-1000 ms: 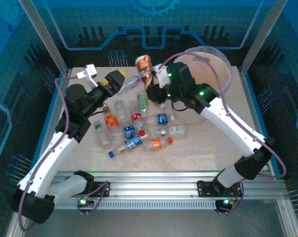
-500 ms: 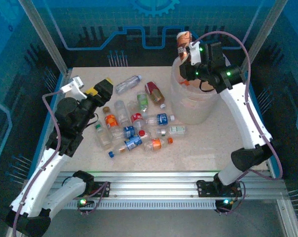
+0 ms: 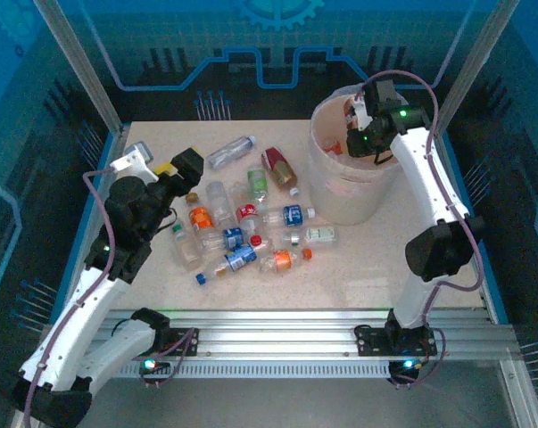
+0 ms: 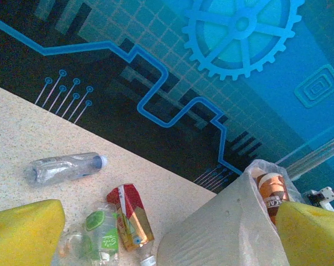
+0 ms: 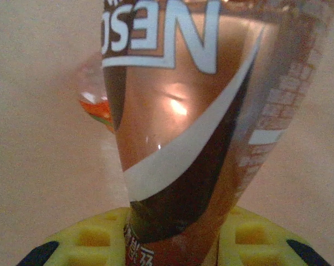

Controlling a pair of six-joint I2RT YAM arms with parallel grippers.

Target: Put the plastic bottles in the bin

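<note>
Gripping a brown-labelled plastic bottle [image 5: 178, 138] near the rim of the round whitish bin [image 3: 340, 203], right tool [image 3: 352, 116] might bounce it out on release; left tool [image 3: 177, 166] wide, empty

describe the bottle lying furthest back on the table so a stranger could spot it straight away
Find the bin, the big whitish bucket at the far right of the table, and look left past the red and gold bottle beside it. Near the far edge a clear bottle lies on its side, apart from the cluster nearer the front. Unlike most of those, it carries no coloured label.
</note>
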